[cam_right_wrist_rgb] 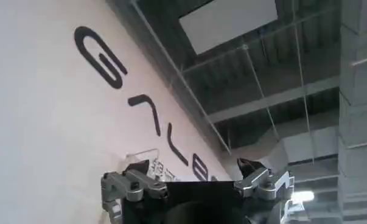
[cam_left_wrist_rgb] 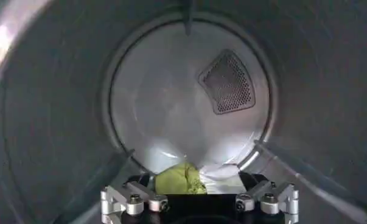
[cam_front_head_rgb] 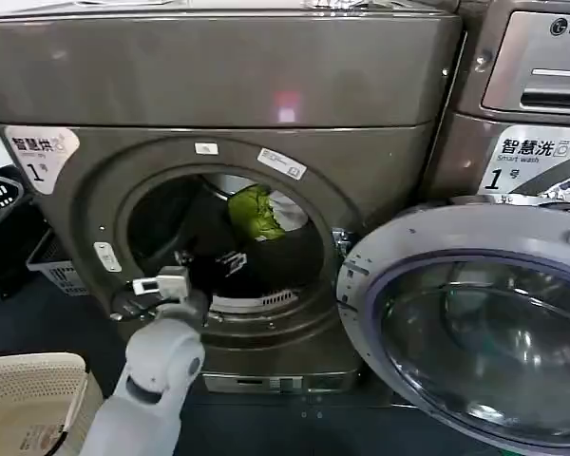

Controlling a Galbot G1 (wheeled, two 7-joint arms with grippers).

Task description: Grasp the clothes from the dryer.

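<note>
Left gripper [cam_left_wrist_rgb: 198,182] was deep inside the dryer [cam_front_head_rgb: 218,85] drum, open and empty; the clothes [cam_left_wrist_rgb: 192,179] lay just beyond the jaws. Open drum all round. Right gripper [cam_right_wrist_rgb: 195,176] gaped, aimed ceilingward.

We note the dryer [cam_front_head_rgb: 218,76] as brushed bronze-grey metal with a dull sheen; its drum wall [cam_left_wrist_rgb: 43,122] is smooth steel. The clothes [cam_left_wrist_rgb: 178,179] look like soft matt cloth. The door [cam_front_head_rgb: 475,332] shows glossy glass in grey plastic.
</note>
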